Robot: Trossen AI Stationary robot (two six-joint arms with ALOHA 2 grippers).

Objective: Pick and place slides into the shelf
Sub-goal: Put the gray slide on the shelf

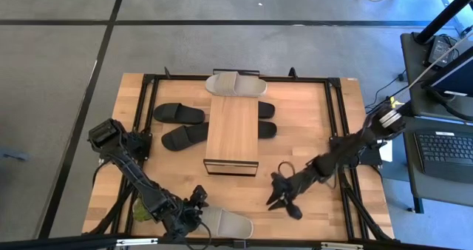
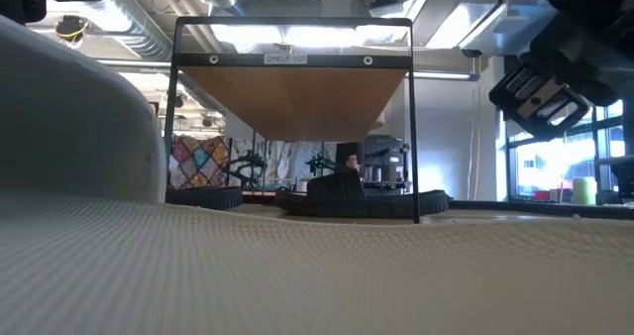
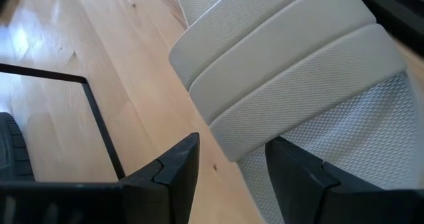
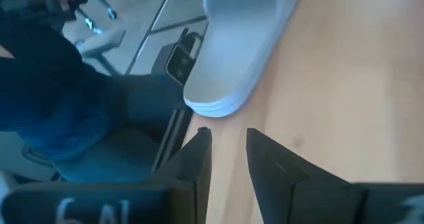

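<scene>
The wooden table (image 1: 310, 124) carries the shelf (image 1: 233, 132), black slides (image 1: 179, 114) and beige slides (image 1: 235, 85).

Grey floor of large square tiles with dark seams (image 1: 66, 65) all around the butcher-block wooden desk (image 1: 310, 124). Off beyond the right claw (image 1: 284, 200), a dark side table carrying an open black laptop (image 1: 443, 150). Across the room, bright windows (image 2: 555, 167), ceiling strip lights (image 2: 297, 33), a colourful patchwork hanging (image 2: 203, 162).
</scene>
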